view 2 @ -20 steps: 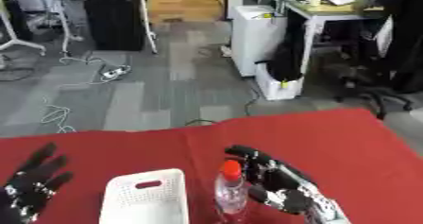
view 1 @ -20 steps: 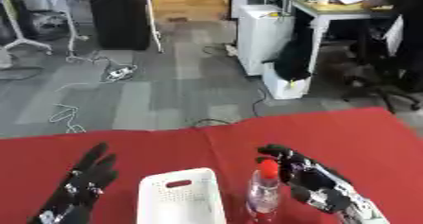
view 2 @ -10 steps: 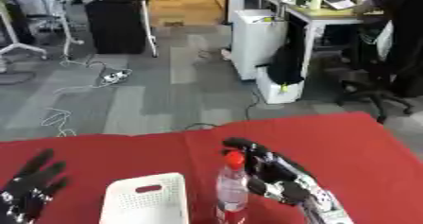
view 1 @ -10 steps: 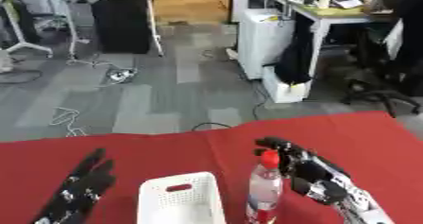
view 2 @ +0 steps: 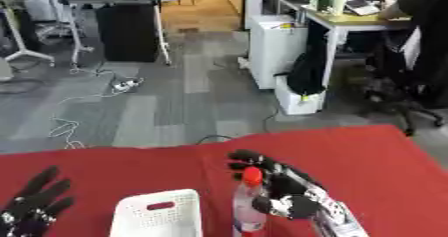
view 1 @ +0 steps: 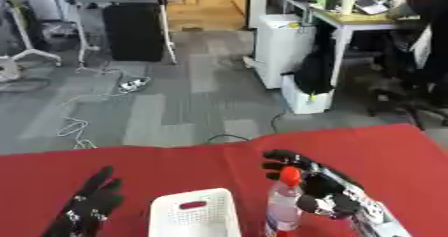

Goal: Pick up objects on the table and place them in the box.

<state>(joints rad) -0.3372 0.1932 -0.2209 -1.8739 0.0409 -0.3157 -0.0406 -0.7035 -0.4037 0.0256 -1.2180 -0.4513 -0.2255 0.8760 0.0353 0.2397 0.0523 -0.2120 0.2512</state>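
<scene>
Left eye view, red table [view 1: 175,166], grey carpet [view 1: 166,106]

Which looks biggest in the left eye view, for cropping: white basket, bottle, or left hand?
1. White basket
2. Left hand
3. Bottle; all three run off the bottom edge.

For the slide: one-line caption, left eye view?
Right robot hand curled around red-capped bottle beside white basket on red table.
</scene>
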